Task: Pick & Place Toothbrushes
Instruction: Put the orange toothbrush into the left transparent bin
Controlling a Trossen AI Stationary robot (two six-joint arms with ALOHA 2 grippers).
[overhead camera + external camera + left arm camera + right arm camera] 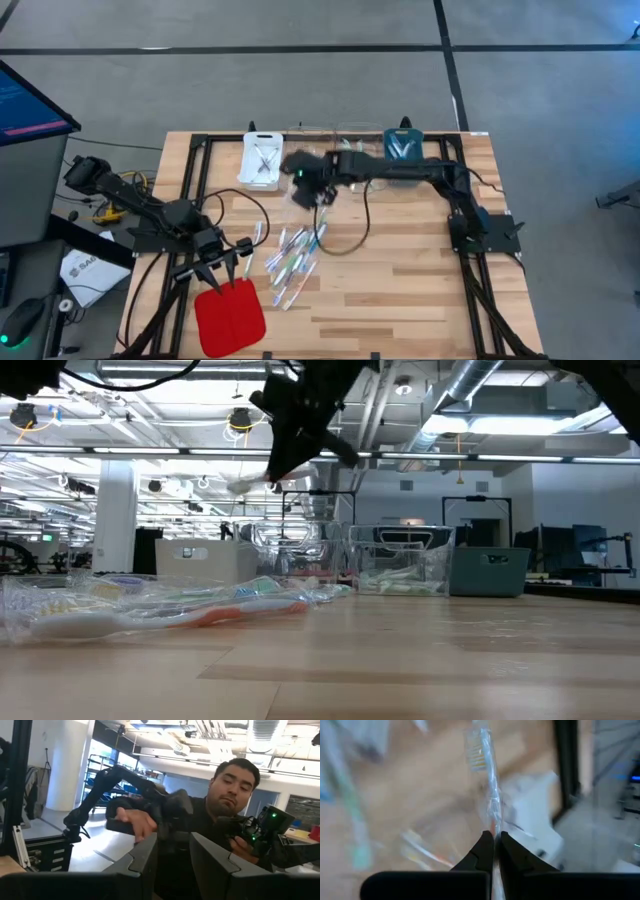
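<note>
Grey floor (pixel 300 80) crossed by dark seam lines around the wooden table (pixel 400 290). A monitor (pixel 30 105) with a blue screen stands off the table's left side. Open industrial ceiling: exposed silver ducts (pixel 480 385), pipes, hanging lamps (pixel 240 420). White column (pixel 115 510) at left. A person (pixel 230 800) in dark clothing stands beyond the table.

Surface (pixel 400 290): pale wood planks, smooth, satin sheen in the low view. Frame (pixel 470 200): black metal, matt. Toothbrushes (pixel 290 258): plastic in clear, glossy, crinkled wrappers. Held toothbrush (pixel 485 775): same clear film, reflective. Pad (pixel 230 317): red, matt, cloth-like. White tray (pixel 262 160): smooth plastic. Teal tray (pixel 402 147): matt plastic. Clear bins (pixel 400 565): glossy transparent plastic. Right gripper (pixel 493 851): dark, matt fingers.
</note>
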